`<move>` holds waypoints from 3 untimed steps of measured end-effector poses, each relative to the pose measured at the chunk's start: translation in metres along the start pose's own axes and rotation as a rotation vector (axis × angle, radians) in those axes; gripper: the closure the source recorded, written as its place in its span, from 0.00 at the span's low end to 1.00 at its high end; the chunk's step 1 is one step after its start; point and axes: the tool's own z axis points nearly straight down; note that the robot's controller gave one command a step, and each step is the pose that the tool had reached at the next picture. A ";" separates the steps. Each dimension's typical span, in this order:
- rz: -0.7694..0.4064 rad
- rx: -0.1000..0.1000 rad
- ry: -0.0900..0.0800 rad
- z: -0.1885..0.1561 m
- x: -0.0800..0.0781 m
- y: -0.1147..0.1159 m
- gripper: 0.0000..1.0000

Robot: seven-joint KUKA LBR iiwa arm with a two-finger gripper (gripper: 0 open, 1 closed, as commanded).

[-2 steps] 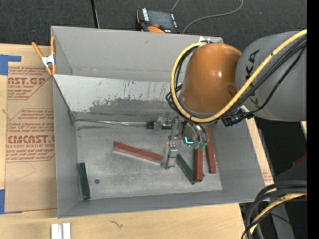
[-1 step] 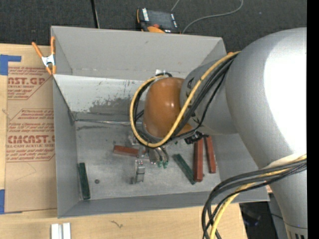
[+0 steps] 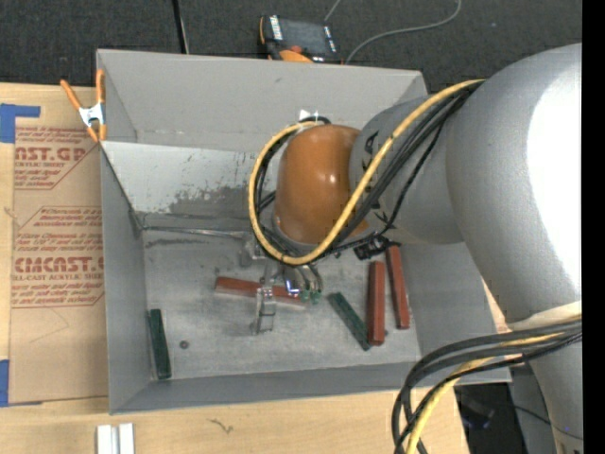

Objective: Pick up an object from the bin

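Camera view has the gripper low over the middle of the bin floor, at one end of a flat red-brown stick that lies there pointing toward the left edge. The orange cover hides much, so I cannot tell if the jaws are wide, narrow or already on the stick. The risk, I think, is a grip too near the stick's end, which lets it tilt or slip out on lifting, and the wrist may also push the 2 red sticks and 1 green stick near the right edge.
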 end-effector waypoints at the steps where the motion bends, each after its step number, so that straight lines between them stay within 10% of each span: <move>1: 0.033 0.001 0.006 0.002 0.024 -0.008 0.00; 2: 0.234 0.001 0.004 0.033 0.000 0.017 0.00; 3: 0.169 0.004 0.004 0.032 0.000 -0.007 0.00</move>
